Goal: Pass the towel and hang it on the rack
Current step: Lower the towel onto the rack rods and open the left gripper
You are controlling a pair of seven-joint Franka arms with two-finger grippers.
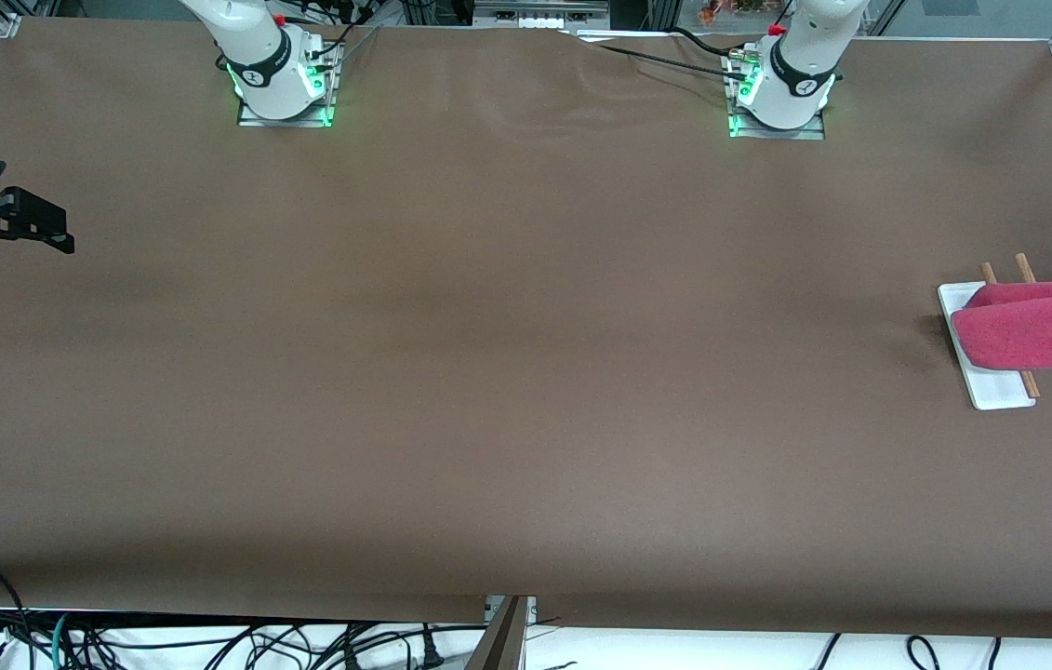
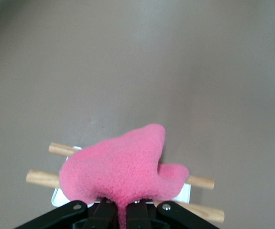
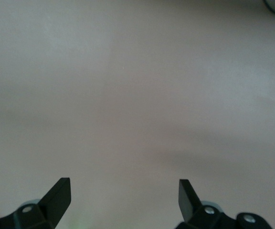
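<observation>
Towel, one small fuzzy pink-red cloth, is held in the air above the rack, not yet laid across its two thin light-brown wooden rods above the single flat white rectangular base, at the left arm's end of the brown bench. In the left wrist view the same cloth bulges above both rods, whose ends stick out on either side, with the white base showing beneath. One corner of the cloth runs down into the left gripper, whose two dark fingers are closed on that edge, directly over the rack. The right gripper hangs over bare bench at the right arm's end, where the arm waits; its two black fingers stand wide apart with nothing between them. In the front view it appears as a dark shape at the edge. Two white arm bases stand along the farthest edge of the bench.
</observation>
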